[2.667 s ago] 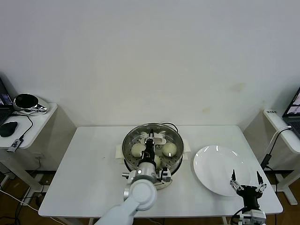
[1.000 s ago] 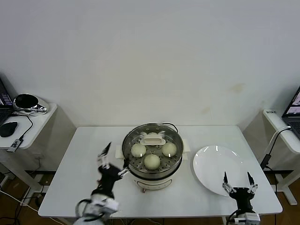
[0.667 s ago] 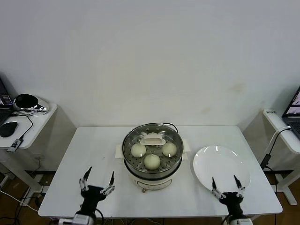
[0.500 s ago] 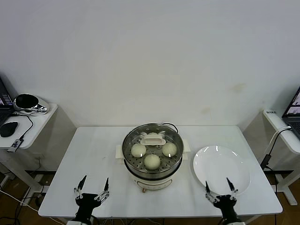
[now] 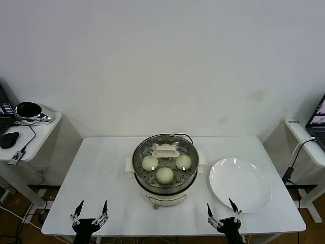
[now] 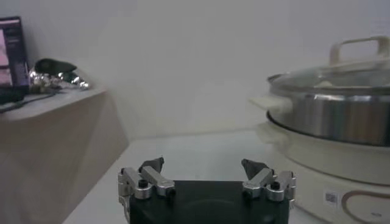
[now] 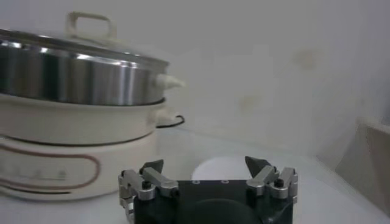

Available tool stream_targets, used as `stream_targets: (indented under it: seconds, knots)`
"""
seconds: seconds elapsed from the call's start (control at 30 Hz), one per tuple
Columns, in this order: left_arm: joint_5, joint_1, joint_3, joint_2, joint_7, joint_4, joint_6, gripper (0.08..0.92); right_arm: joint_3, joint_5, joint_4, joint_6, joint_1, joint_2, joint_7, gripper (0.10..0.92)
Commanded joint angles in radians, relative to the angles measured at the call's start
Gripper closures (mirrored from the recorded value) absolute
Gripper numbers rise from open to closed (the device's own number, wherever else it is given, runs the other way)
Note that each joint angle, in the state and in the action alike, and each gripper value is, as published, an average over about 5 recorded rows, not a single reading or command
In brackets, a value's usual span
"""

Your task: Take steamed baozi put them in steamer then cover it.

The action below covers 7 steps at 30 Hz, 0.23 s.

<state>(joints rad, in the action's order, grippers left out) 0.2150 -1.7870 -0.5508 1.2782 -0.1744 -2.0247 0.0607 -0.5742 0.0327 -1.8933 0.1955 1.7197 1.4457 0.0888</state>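
Head view: the steamer (image 5: 165,170) is seen at the middle of the white bench (image 5: 101,168), closed by the glass cover (image 5: 152,152). The cover's white oblong handle (image 5: 165,150) is set with its long axis running left to right. Three steamed baozi (image 5: 164,175) are visible through the glass. A white plate (image 5: 240,184) lies to the right. The left tool (image 5: 90,216) and right tool (image 5: 222,216) are held at the near edge, fingers apart, nothing gripped. Side tables flank the bench against a plain white wall.

Left wrist view: the left tool (image 6: 206,173) is spread apart, beside the steamer (image 6: 332,115).

Right wrist view: the right tool (image 7: 207,173) is likewise spread, near the steamer (image 7: 79,79).
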Motion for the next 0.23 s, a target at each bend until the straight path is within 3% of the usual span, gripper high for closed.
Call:
stream_targets:
  seconds: [0.03, 0.23]
  knots:
    - [0.047, -0.023, -0.007, 0.011, 0.035, 0.008, 0.000, 0.177, 0.028, -0.041, -0.040, -0.083, 0.049, -0.004, -0.006, 0.203]
    - [0.032, -0.030, 0.003, 0.019, 0.046, 0.002, -0.008, 0.177, 0.029, -0.039, -0.054, -0.077, 0.072, -0.001, -0.008, 0.203]
